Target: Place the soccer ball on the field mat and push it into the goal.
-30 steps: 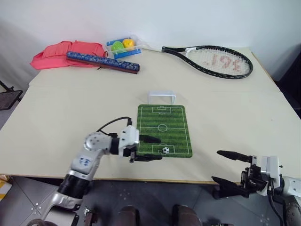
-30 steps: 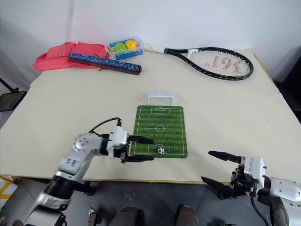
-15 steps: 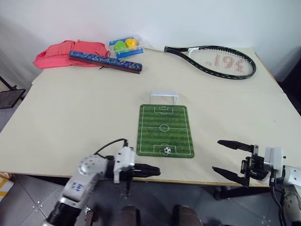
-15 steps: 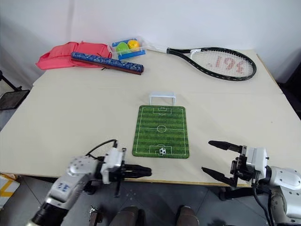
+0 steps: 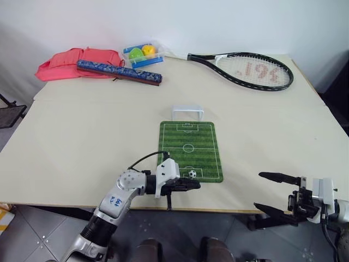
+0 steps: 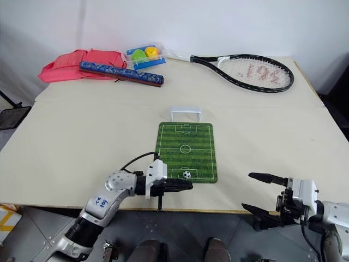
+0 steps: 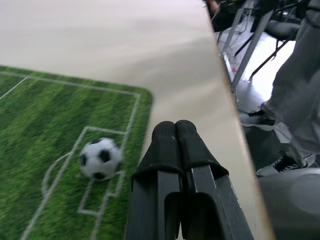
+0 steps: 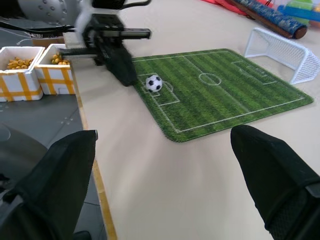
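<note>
Green turf print marks how far things have got: the soccer ball (image 5: 192, 174) already sits on the field mat (image 5: 190, 150), in the penalty box at the near end, so the placing half of the task looks done and the push is what remains. Going left to right — the left gripper (image 5: 195, 185) lies low at the mat's near edge, its two black fingers (image 7: 175, 137) pressed together with nothing between them, tips just beside the ball on the near side; whether they touch it I cannot quite tell, as the ball is slightly blurred in the left wrist view, though a sliver of turf seems to separate them. From there the ball has the whole length of the mat to travel, past the centre circle, to the goal (image 5: 187, 113), which stands just off the far edge and is empty. The line from ball to goal mouth looks fairly straight, the ball a touch right of centre, so the shove would want to run along the mat and slightly inward. Further right, the right gripper (image 5: 275, 192) hangs off the table's near edge — fingers spread wide, holding nothing, well apart from the mat.
</note>
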You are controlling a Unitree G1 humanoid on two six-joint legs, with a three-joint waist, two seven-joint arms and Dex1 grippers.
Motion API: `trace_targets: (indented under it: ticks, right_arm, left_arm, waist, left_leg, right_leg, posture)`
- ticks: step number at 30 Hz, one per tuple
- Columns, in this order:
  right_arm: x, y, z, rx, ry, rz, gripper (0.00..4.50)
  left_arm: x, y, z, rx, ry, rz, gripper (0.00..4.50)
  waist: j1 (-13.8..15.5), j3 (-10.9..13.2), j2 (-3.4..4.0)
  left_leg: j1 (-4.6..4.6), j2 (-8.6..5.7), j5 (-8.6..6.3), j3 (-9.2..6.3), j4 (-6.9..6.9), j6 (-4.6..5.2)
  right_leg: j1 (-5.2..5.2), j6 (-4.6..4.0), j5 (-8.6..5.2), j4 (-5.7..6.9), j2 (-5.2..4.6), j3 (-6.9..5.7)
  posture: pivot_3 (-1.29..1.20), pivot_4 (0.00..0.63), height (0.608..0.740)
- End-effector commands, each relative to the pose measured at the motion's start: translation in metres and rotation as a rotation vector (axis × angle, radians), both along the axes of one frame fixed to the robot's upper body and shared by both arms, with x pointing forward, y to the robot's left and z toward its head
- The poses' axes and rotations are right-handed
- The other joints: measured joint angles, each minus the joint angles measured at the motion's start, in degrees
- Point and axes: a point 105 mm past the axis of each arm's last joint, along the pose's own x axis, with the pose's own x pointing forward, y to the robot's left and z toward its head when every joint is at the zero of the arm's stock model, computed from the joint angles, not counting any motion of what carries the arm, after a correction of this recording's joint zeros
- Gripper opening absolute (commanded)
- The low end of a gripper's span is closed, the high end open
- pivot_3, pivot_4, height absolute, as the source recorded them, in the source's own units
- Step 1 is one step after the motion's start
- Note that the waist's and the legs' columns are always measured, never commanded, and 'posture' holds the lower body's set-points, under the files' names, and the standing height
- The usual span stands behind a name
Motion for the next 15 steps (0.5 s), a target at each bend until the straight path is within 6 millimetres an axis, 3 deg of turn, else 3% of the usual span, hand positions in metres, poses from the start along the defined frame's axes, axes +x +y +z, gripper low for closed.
trace_targets:
  ticks: [1,4,8,11,15]
  right_arm:
    - [-0.001,0.002,0.010,0.028,-0.057,-0.044,4.50]
    - [0.001,0.005,0.010,0.051,-0.068,-0.103,4.50]
    - [0.017,-0.001,0.017,0.131,-0.148,-0.300,4.50]
    - [0.028,-0.002,0.021,0.203,-0.178,-0.413,4.50]
    - [0.032,0.004,0.024,0.229,-0.193,-0.416,4.50]
  left_arm:
    - [0.022,-0.003,0.010,-0.034,-0.070,0.065,0.03]
    - [0.048,-0.006,0.021,-0.063,-0.128,0.142,0.03]
    - [0.080,-0.004,0.044,-0.140,-0.218,0.266,0.03]
    - [0.076,0.002,0.066,-0.223,-0.261,0.208,0.03]
    - [0.061,0.036,0.082,-0.224,-0.324,0.140,0.03]
  waist:
    - [0.1,0.0,0.00]
    - [0.4,0.0,-0.01]
    - [0.3,0.0,-0.03]
    - [-0.2,0.0,-0.02]
    - [-0.5,0.0,0.00]
  left_leg:
    - [-0.01,-0.01,0.00,0.00,0.00,0.00]
    - [-0.03,-0.02,0.00,-0.01,0.01,0.00]
    - [-0.04,-0.03,0.00,0.00,0.01,0.00]
    - [-0.05,-0.02,0.00,0.01,0.00,0.00]
    - [-0.04,0.00,0.01,0.04,-0.08,-0.01]
  right_leg:
    - [0.00,0.00,0.00,-0.01,0.00,0.00]
    - [-0.01,0.01,0.00,-0.02,-0.01,-0.03]
    - [-0.01,0.02,0.01,-0.03,0.00,-0.04]
    - [-0.04,0.02,0.01,-0.03,0.00,-0.03]
    - [-0.10,0.02,0.01,0.00,0.01,-0.02]
  posture:
    - [0.00,0.150,0.740]
    - [0.00,0.150,0.740]
    - [0.00,0.150,0.740]
    - [0.00,0.150,0.740]
    - [0.00,0.150,0.740]
